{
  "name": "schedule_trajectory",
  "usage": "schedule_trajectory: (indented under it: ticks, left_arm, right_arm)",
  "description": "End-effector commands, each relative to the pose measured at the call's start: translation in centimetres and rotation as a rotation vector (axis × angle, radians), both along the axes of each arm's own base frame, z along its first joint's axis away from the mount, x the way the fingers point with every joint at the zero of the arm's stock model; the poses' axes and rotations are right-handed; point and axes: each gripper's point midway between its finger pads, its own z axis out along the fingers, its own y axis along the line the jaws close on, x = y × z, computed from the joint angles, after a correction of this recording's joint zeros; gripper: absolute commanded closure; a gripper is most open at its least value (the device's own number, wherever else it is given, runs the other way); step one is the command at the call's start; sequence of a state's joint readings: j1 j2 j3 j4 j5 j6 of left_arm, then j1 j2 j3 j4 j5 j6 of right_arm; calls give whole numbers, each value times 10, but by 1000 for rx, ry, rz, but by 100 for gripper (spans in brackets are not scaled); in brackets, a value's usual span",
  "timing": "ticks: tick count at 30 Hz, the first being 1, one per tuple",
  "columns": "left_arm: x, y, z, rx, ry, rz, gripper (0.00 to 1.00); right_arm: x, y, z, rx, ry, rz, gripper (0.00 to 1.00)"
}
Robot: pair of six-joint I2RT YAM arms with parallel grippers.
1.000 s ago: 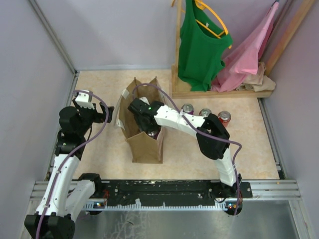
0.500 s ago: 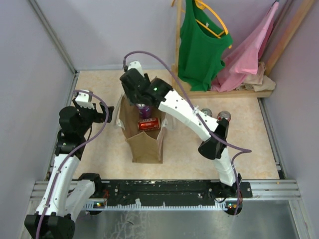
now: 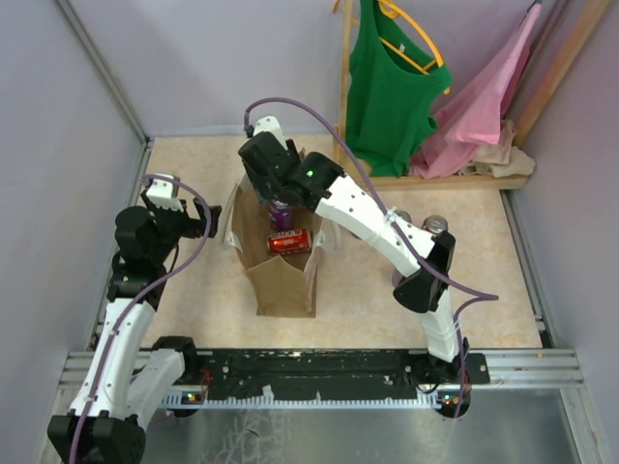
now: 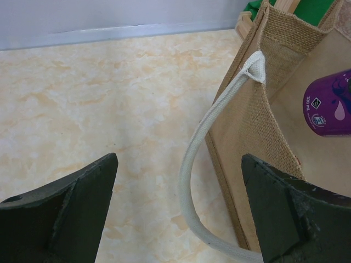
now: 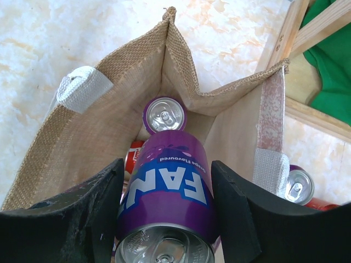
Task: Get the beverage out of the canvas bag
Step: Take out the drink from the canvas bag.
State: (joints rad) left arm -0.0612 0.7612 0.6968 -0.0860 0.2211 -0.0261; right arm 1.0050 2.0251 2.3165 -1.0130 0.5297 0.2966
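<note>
Two fingers of the right gripper [image 5: 164,219] clamp a purple can [image 5: 167,200] by its sides, the jaws partly spread and filled by it. The can hangs over the mouth of the bag [image 3: 285,285] at its far end; whether its base clears the rim cannot be told. Deeper inside stand a second purple can [image 5: 164,115], upright in the far corner, and a red can [image 3: 289,241] lying on its side. Other cans [image 3: 434,224] stand on the table [image 3: 193,164] right of the bag. The left gripper [image 4: 178,211] hovers just left of the bag beside a pale handle [image 4: 192,164], jaws spread wide and holding nothing.
</note>
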Motion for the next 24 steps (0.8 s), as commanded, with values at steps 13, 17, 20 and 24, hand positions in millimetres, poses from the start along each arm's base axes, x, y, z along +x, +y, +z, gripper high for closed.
schedule_trajectory:
  ticks: [13,17,20,24]
  left_arm:
    - [0,-6,-1,-11,-15,-29,0]
    - [0,-6,-1,-11,-17,-32,0]
    - [0,-7,-1,-13,-19,-35,0]
    - [0,-7,-1,-16,-21,-37,0]
  right_arm:
    - [-3,-3,54,126,-72,-4,100]
    - [-6,-8,74,175,-96,-1,100]
    - [-8,-13,94,235,-147,-3,100]
    - [-13,-28,117,301,-212,-23,100]
